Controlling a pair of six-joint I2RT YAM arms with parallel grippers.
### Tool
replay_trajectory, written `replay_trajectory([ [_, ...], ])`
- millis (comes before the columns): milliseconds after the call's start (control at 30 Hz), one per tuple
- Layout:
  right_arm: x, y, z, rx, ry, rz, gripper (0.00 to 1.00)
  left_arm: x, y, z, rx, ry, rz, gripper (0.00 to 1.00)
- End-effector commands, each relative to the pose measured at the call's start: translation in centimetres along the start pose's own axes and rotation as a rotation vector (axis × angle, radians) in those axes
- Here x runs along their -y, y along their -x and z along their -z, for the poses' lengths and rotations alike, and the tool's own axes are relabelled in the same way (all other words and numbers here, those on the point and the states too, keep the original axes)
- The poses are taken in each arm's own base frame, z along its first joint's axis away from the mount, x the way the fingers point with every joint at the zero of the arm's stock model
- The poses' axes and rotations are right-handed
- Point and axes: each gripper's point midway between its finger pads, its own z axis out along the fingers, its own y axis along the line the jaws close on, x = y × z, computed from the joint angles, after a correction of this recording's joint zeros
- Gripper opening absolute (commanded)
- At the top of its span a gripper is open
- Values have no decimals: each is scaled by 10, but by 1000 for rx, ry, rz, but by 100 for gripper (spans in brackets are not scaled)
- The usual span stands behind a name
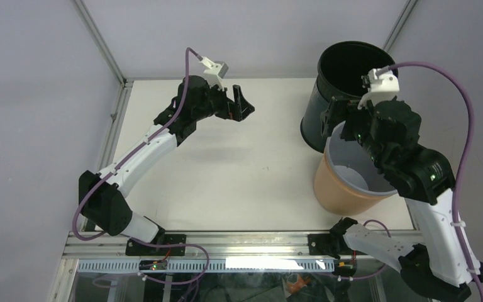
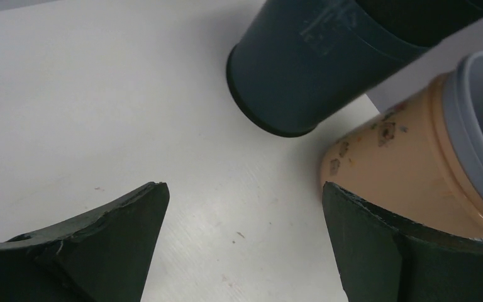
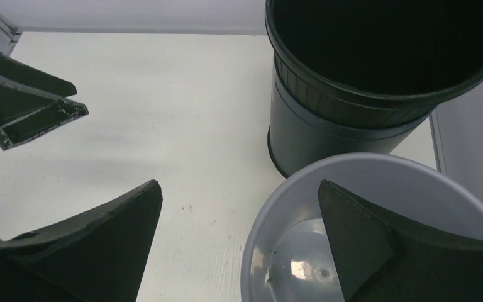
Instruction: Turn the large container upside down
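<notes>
My left gripper hangs over the far bench, jaws apart and empty, aimed right, I judge to assist. The large container stands upright, mouth up, in the far right corner. My right gripper, jaws wide and empty, hovers over the orange tub beside it, probably lining up on its rim.

My white tabletop carries two things at its far right: the large dark container, upright with its mouth up, and just beside it, nearer me, an upright orange container with a grey lining.
</notes>
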Motion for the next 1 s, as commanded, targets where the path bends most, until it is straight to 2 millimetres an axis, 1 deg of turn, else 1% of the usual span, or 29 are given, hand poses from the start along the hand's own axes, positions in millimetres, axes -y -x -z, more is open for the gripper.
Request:
replay_trajectory([
  [0,-7,-4,-7,-121,1,53,100,39,12,6,-5,-193,-39,99],
  [133,3,-37,-13,-297,-110,56,100,29,18,7,24,-133,-63,99],
  [200,6,-55,-13,-358,-153,21,100,24,18,6,29,-106,-70,99],
  [300,8,-82,-11,-430,-188,-29,100,19,18,2,28,-86,-66,99],
  [367,10,-96,-10,-455,-206,-51,100,17,18,-1,27,-75,-57,99],
  [400,10,-101,-10,-463,-207,-60,97,15,18,-2,29,-63,-51,99],
  [467,10,-110,-10,-475,-216,-79,89,10,18,-3,36,-41,-45,99],
  [567,10,-117,-13,-483,-231,-94,64,5,18,-1,48,-13,-41,99],
  [633,11,-119,-16,-483,-237,-93,49,6,16,0,45,-16,-45,99],
  [733,10,-123,-20,-493,-236,-78,33,10,11,2,26,-44,-51,99],
  [800,10,-125,-23,-500,-237,-63,22,8,9,3,21,-34,-50,99],
  [833,10,-125,-24,-503,-237,-55,15,7,9,4,21,-28,-51,99],
  [867,11,-124,-24,-502,-243,-49,5,6,9,5,22,-22,-53,99],
  [900,13,-122,-24,-499,-254,-44,0,5,8,5,22,-15,-54,99],
  [967,17,-115,-22,-481,-266,-32,0,4,9,6,24,-8,-57,99],
])
